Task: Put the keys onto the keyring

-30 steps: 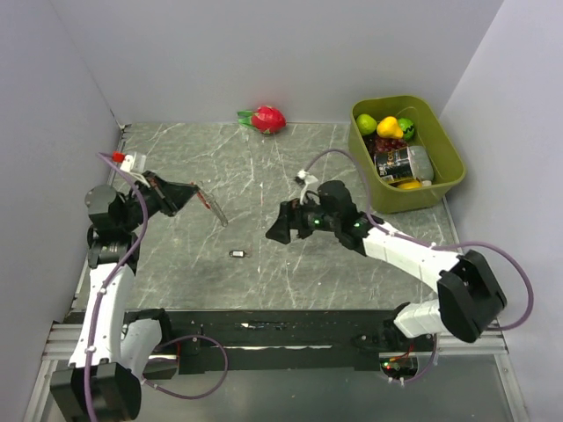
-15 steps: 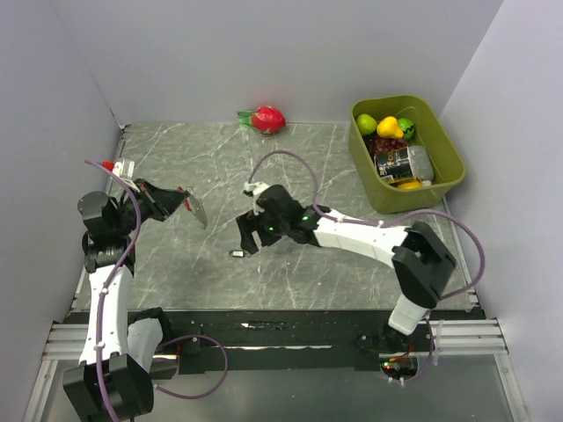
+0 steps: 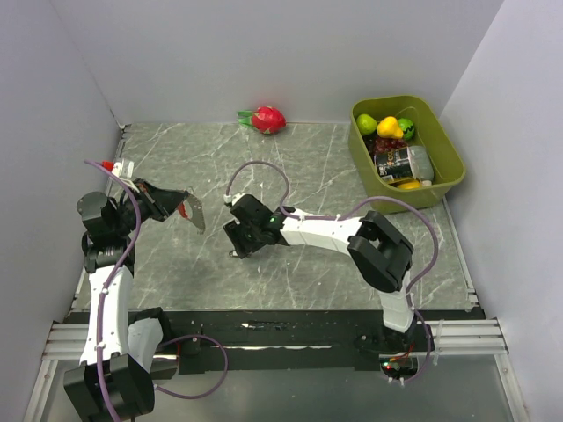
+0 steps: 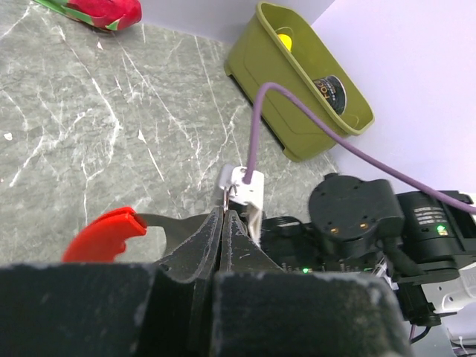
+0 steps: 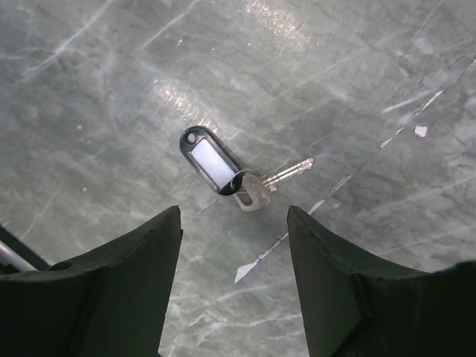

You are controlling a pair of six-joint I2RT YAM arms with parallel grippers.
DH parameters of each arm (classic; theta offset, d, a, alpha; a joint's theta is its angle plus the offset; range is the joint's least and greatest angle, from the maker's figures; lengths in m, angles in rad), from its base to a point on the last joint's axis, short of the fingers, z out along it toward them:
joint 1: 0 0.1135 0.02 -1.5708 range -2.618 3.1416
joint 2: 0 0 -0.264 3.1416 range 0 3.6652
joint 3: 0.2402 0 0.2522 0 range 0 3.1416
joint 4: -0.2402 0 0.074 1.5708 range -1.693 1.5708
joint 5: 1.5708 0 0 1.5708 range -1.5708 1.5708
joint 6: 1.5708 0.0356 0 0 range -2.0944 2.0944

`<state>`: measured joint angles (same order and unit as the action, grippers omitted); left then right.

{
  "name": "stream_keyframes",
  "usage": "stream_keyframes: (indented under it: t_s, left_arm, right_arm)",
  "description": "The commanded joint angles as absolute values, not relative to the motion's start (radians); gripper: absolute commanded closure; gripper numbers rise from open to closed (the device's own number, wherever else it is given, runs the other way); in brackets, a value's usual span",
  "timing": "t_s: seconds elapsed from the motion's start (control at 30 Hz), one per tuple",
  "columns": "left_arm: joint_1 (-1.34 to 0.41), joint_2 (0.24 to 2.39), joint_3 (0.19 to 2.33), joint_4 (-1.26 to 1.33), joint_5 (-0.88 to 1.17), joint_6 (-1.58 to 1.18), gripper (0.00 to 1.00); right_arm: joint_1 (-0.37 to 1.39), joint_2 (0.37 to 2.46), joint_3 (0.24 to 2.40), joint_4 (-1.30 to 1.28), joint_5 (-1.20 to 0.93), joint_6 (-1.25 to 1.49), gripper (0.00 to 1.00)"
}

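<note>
The keys (image 5: 253, 181) lie flat on the marble table: a small silver key on a ring with a dark oval tag that has a white label. My right gripper (image 5: 234, 214) is open just above them, a finger on each side, touching nothing. In the top view it (image 3: 239, 243) hangs over the keys (image 3: 236, 255) at centre-left. My left gripper (image 3: 179, 209) is shut on the keyring (image 3: 186, 211), a red crescent with a silvery piece, held above the table at the left. The left wrist view shows the red crescent (image 4: 104, 234) beside the closed jaws (image 4: 224, 217).
A red dragon fruit (image 3: 266, 118) lies at the back wall. A green bin (image 3: 450, 172) with fruit and a can stands at the back right. The right arm and its purple cable (image 4: 357, 223) stretch across the middle of the table.
My right gripper has swung left across the table and come down over the keys. My left gripper has drawn slightly left with the keyring still in it.
</note>
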<state>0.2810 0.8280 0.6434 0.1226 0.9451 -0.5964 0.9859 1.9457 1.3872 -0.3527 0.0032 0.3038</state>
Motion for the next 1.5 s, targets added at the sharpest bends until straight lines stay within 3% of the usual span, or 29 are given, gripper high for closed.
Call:
stream_keyframes:
  t_s: [0.0,0.2,0.3,0.43,0.7,0.8,0.93,1.0,1.17,1.37,1.47]
  left_arm:
    - [0.287,0.807,0.649,0.170,0.968,-0.614,0.99]
    - [0.290,0.807,0.644,0.186,0.977,-0.627,0.99]
    - [0.290,0.805,0.638,0.198,0.980,-0.635,0.99]
    - [0.290,0.805,0.638,0.198,0.985,-0.635,0.99]
    - [0.290,0.801,0.635,0.198,0.986,-0.634,0.99]
    - [0.290,0.801,0.635,0.199,0.986,-0.635,0.99]
    - [0.290,0.801,0.635,0.199,0.986,-0.635,0.99]
    - [0.288,0.799,0.634,0.198,0.986,-0.634,0.99]
    - [0.288,0.798,0.638,0.189,0.979,-0.627,0.99]
    - [0.290,0.792,0.646,0.167,0.959,-0.615,0.99]
    - [0.293,0.790,0.644,0.167,0.962,-0.615,0.99]
  right_arm:
    - [0.992,1.976,1.454,-0.371,0.043,0.324,0.35]
    - [0.996,2.020,1.462,-0.362,0.031,0.334,0.42]
    - [0.996,2.039,1.465,-0.354,0.032,0.337,0.50]
    - [0.996,2.051,1.459,-0.338,0.032,0.344,0.51]
    - [0.996,2.066,1.447,-0.307,0.029,0.347,0.62]
    - [0.996,2.051,1.431,-0.298,0.032,0.347,0.82]
    - [0.996,2.013,1.398,-0.285,0.051,0.331,0.97]
    - [0.996,1.990,1.390,-0.288,0.058,0.321,1.00]
    - [0.996,1.922,1.336,-0.229,0.035,0.314,0.97]
    - [0.996,1.901,1.293,-0.094,-0.061,0.279,0.85]
    - [0.994,1.936,1.315,-0.069,-0.097,0.264,0.65]
